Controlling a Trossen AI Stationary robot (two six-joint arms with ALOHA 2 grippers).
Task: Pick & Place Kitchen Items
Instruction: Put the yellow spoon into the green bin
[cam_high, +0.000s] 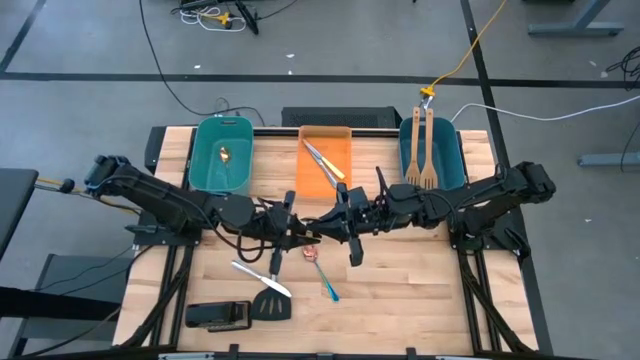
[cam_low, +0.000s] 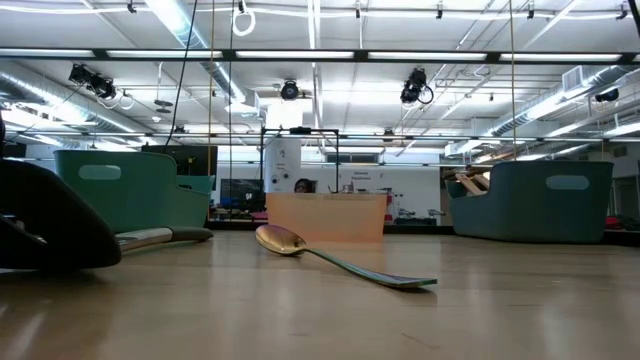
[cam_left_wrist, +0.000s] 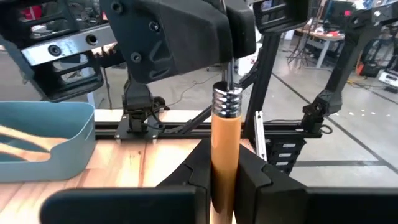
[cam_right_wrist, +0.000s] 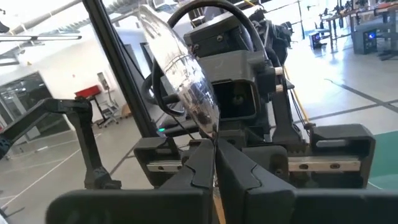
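Pale butcher-block planks form the table; both grippers meet over its middle, sharing one spoon. Closed round its smooth tan handle are the left gripper fingers; beyond them sits a ribbed steel collar. Pinching the glossy, mirror-like bowl end is the right gripper, fingers nearly together. Below the fingers lie three loose utensils: a silver knife, a black spatula and a teal-handled spoon (red bowl); a wooden spatula and a wooden fork stand in a teal bin.
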